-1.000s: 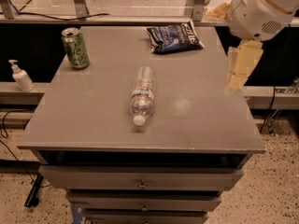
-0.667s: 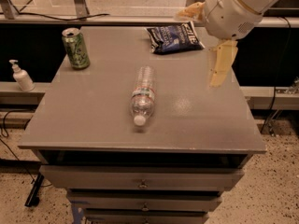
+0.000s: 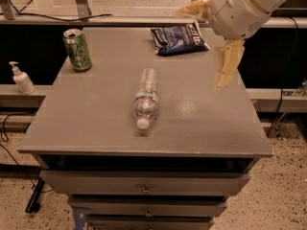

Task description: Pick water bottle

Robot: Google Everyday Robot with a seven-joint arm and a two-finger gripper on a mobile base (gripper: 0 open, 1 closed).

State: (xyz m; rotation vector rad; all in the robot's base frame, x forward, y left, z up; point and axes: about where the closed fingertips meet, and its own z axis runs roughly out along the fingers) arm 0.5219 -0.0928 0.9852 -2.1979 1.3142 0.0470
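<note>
Water bottle [image 3: 146, 99] lying flat mid-counter [image 3: 86, 123], long axis running front to back, white cap toward the front edge. Hand [image 3: 202, 47] raised near the far right edge as viewed, fingers [image 3: 229, 61] spread wide; bottle down-left of it, well apart.

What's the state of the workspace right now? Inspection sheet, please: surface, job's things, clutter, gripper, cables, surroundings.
Surface: grey table top, level.
Job's things: water bottle lying on its side mid-table, white cap toward the front edge, not gripped.
Clutter: green can upright at back left; dark blue snack bag at back right.
Gripper: gripper open, empty, above the table's right rear, apart from the bottle.
Cables: black cable on the floor at left; second cable hanging at right.
Surroundings: white pump bottle on a ledge left of the table; drawers below the top.
</note>
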